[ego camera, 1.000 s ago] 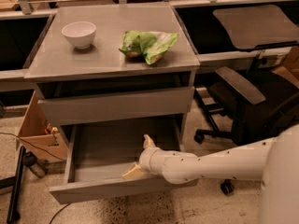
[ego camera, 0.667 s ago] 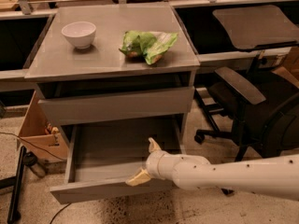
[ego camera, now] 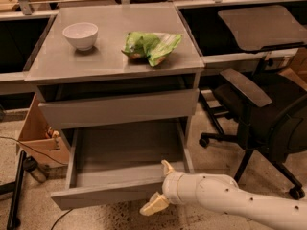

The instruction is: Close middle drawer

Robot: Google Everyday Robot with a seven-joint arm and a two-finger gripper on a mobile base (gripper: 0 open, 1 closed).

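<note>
Gaping grey middle drawer point(ego camera: 122, 150) has tool point(ego camera: 160, 188) at front

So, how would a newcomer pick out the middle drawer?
Find the grey cabinet carrying a white bowl and a green bag. Below its taller-fronted drawer, the wide, shallow grey middle drawer is pulled far out. Only it has a low front, with the cream gripper at its right end.

Office-like workspace, black swivel chair point(ego camera: 268, 114) on castors, long desks point(ego camera: 261, 25) behind, grey drawer cabinet point(ego camera: 110, 63), cardboard box point(ego camera: 41, 138) on speckled floor point(ego camera: 29, 205), gripper point(ego camera: 159, 186), fingers spread, at the middle drawer point(ego camera: 124, 152) front.
</note>
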